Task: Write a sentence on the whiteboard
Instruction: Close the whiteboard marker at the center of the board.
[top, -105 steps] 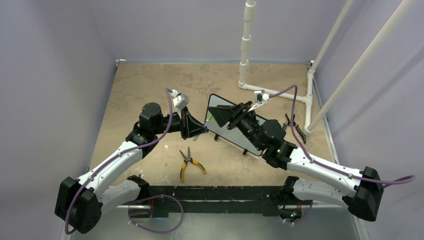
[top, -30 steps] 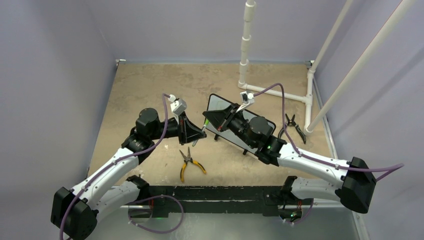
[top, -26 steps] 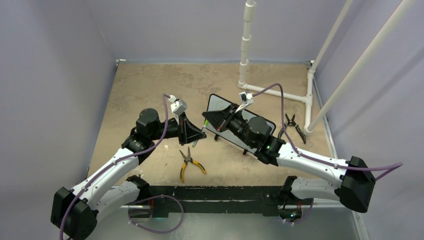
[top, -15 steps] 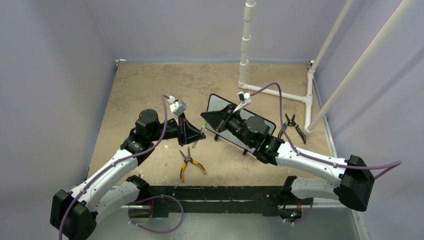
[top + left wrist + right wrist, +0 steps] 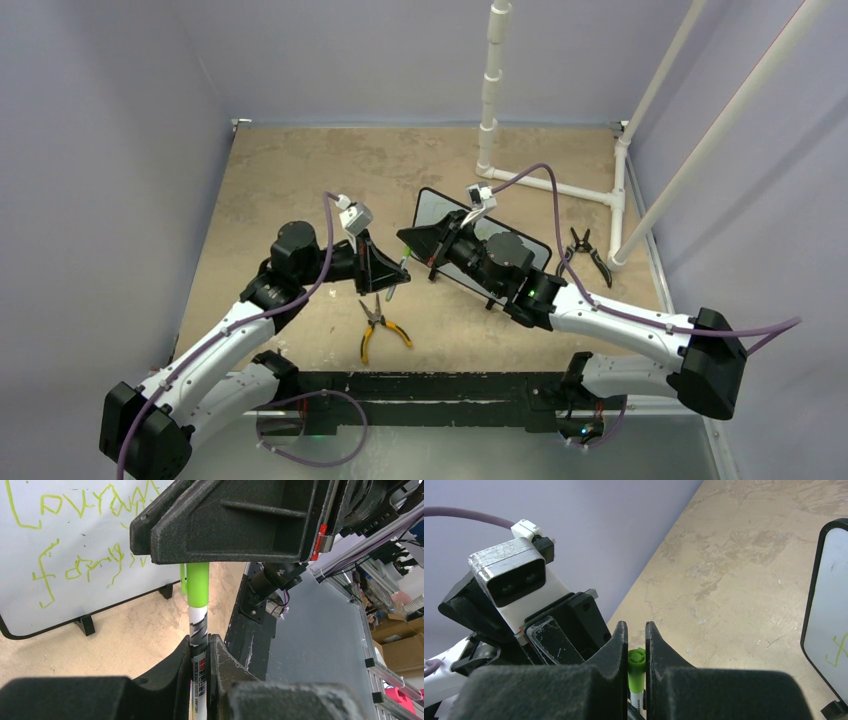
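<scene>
We find the slim white marker (image 5: 198,630) with its lime-green cap (image 5: 198,585) strung between the two hands, and that shared axis is what the coming move turns on. The left gripper (image 5: 200,647) is clamped on the patterned barrel. The right gripper (image 5: 636,636) is pinched closed on the cap end, directly in line with the left. In the top view the marker slants from the left gripper (image 5: 386,272) up and right toward the right gripper (image 5: 412,240), both arms reaching in to meet over the tan stone-patterned table (image 5: 300,170). The small black-framed whiteboard (image 5: 75,602) stands on its little feet just behind the right gripper, apart from the pen. The sentence (image 5: 80,570), in two rows of thin green scrawl, already sits on it. We judge the writing done and the cap seated or nearly so. Any push or pull must run straight along the barrel, or the pen will twist in the fingers. Yellow-handled pliers (image 5: 380,325) lie below, untouched.
</scene>
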Robot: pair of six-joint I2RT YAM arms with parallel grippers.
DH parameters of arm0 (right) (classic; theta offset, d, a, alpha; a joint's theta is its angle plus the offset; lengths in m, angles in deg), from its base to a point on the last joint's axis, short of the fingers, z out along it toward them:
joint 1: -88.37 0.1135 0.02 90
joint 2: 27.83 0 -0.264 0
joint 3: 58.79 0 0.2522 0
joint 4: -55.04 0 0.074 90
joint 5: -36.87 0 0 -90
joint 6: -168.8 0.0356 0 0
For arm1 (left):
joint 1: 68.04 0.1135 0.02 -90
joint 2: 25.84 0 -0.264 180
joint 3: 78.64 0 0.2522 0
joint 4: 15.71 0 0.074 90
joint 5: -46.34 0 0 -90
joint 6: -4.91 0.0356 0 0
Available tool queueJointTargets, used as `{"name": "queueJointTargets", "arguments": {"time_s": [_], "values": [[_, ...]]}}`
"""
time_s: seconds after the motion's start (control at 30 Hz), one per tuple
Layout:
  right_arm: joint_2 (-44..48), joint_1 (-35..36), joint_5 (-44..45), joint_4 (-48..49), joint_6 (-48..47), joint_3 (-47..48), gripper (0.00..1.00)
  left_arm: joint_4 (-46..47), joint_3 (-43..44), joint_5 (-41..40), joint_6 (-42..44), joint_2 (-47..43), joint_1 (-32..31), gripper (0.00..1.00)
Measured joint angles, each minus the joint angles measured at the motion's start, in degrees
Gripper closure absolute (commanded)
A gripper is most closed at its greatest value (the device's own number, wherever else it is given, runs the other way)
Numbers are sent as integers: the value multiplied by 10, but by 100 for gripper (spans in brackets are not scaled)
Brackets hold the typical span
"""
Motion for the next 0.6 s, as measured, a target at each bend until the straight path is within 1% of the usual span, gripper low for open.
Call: {"name": "queueJointTargets", "arguments": {"time_s": [0.4,0.43,0.47,0.53,0.6], "values": [[7,11,9,-23,-12,11,100,2,0,18,-14,1,1,100],[9,13,14,-29,-14,14,97,3,0,19,-13,2,1,100],[11,16,21,-41,-18,21,91,4,0,22,-10,4,2,100],[12,21,32,-63,-27,34,79,7,0,25,-2,6,2,100],[11,27,37,-91,-37,54,63,7,0,26,12,5,3,100]]}}
